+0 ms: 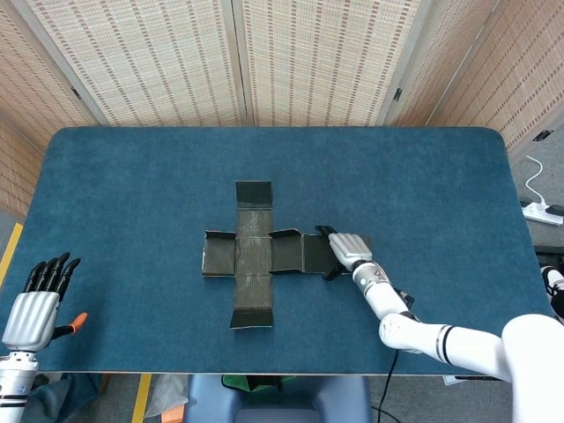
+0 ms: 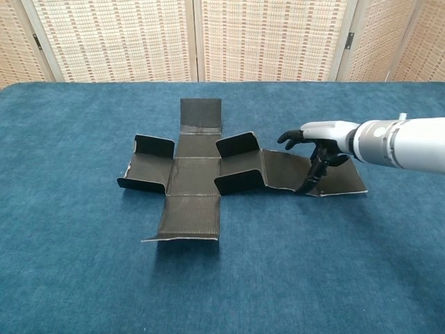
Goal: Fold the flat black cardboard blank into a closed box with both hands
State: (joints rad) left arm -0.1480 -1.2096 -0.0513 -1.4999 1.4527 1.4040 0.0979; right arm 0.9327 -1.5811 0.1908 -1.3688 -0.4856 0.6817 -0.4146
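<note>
Blank [image 1: 264, 254] mostly flat, nothing folded shut; right hand [image 1: 347, 249] spread over its long flap, left hand [image 1: 31, 307] idle, fingers apart.

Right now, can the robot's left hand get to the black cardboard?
Probably not without a long reach. The left hand sits open at the table's near left corner, well apart from the cardboard. Nothing lies between them on the cloth, so the way looks free. The right hand is already over the cardboard's right end.
</note>
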